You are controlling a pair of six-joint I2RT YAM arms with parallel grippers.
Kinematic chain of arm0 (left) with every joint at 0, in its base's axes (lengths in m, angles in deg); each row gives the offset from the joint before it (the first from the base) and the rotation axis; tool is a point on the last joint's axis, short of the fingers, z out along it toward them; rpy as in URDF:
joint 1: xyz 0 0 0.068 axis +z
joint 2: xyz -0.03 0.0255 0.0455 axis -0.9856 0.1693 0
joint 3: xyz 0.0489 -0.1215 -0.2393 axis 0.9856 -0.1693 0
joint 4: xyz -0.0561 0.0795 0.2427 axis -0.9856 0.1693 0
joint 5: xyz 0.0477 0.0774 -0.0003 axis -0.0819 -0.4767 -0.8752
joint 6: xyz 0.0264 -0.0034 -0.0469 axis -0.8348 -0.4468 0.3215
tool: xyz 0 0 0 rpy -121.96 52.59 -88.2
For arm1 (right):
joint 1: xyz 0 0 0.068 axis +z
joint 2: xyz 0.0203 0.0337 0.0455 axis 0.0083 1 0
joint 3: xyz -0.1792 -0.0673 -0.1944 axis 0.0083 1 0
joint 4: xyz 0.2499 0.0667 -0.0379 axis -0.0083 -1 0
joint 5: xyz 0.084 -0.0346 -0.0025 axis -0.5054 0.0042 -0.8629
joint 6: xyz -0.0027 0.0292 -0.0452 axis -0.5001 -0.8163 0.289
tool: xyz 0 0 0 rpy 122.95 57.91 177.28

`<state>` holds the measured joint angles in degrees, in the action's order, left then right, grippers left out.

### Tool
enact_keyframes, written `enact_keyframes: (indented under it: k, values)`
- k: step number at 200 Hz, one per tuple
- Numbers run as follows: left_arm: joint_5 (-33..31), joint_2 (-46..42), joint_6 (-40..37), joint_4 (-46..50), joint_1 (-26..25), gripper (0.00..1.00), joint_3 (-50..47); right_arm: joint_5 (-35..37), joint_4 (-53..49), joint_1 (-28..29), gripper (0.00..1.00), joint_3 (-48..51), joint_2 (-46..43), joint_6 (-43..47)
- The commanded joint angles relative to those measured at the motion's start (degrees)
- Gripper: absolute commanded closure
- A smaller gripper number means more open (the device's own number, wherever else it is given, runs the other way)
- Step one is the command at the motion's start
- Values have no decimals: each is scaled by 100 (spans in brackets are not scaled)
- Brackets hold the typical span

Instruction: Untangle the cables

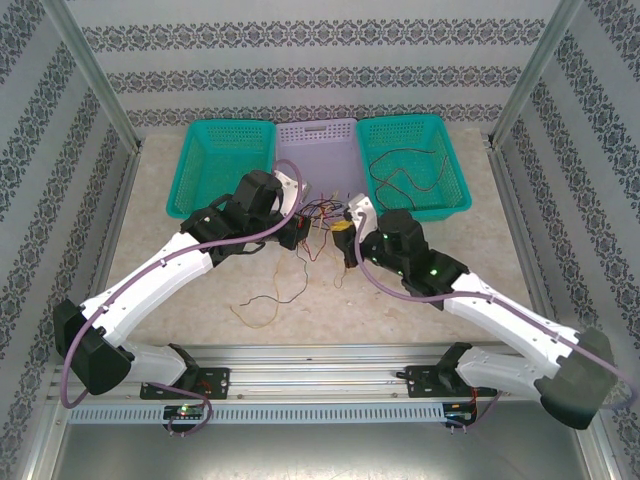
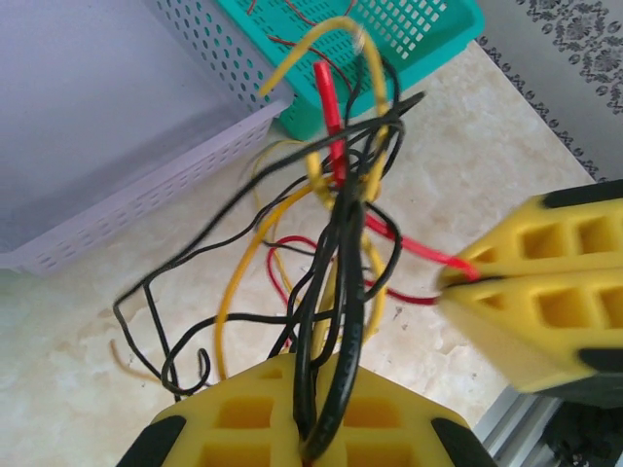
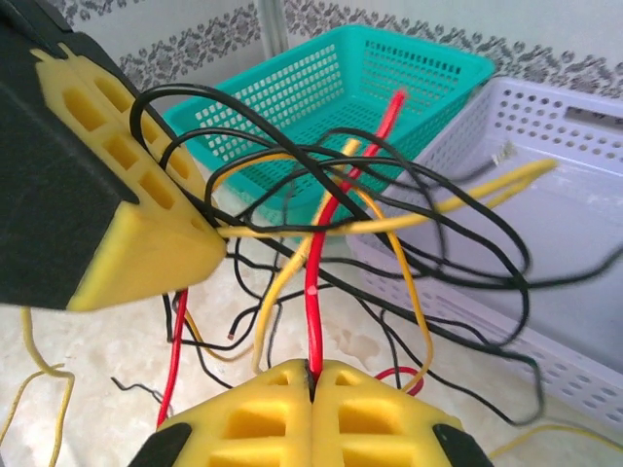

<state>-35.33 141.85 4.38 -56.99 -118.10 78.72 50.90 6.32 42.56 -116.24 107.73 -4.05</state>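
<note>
We clamp black cables (image 2: 341, 292) in the left gripper (image 2: 316, 418) and a red wire (image 3: 312, 292) in the right gripper (image 3: 313, 389), so the next move is probably to ease them apart.

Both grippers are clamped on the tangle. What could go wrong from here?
The right gripper pinches the red wire only at its pad tips; a pull may slip it free.
That wire runs through black loops the left gripper holds, so pulling apart could tighten the knot.
Loops hang near the lavender basket and might snag.

White arm links (image 1: 150, 275), black joints (image 1: 90, 355), purple cable (image 1: 68, 375) along each (green LED (image 1: 432, 270)); yellow gridded gripper pads (image 3: 258, 420), black-backed.
</note>
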Motion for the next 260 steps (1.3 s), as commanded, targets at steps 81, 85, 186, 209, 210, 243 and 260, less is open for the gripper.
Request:
enact_keyframes:
  k: [81, 85, 186, 209, 210, 243, 260]
  values:
    - [-765, 209, -123, 446, 57, 100, 318, -254, -1299, -1887, 100, 73, -2081, -1250]
    - [-766, 211, -121, 449, 57, 100, 319, -150, -1390, -1930, 100, 28, -2128, -1259]
    - [-866, 220, -152, 568, 67, 100, 370, 2663, -2618, -2568, 100, -742, -2893, -1479]
    - [-918, 224, -151, 601, 67, 100, 385, 3328, -2845, -2565, 100, -1003, -2821, -1371]
    - [-925, 222, -149, 604, 67, 100, 391, 3361, -2857, -2569, 100, -1020, -2813, -1359]
    - [-1086, -125, -112, 399, 66, 100, 224, 3868, -3188, -2556, 100, -1236, -2386, -880]
    - [-882, -533, -112, 29, 76, 100, -32, 3979, -3264, -2548, 100, -1155, -2159, -832]
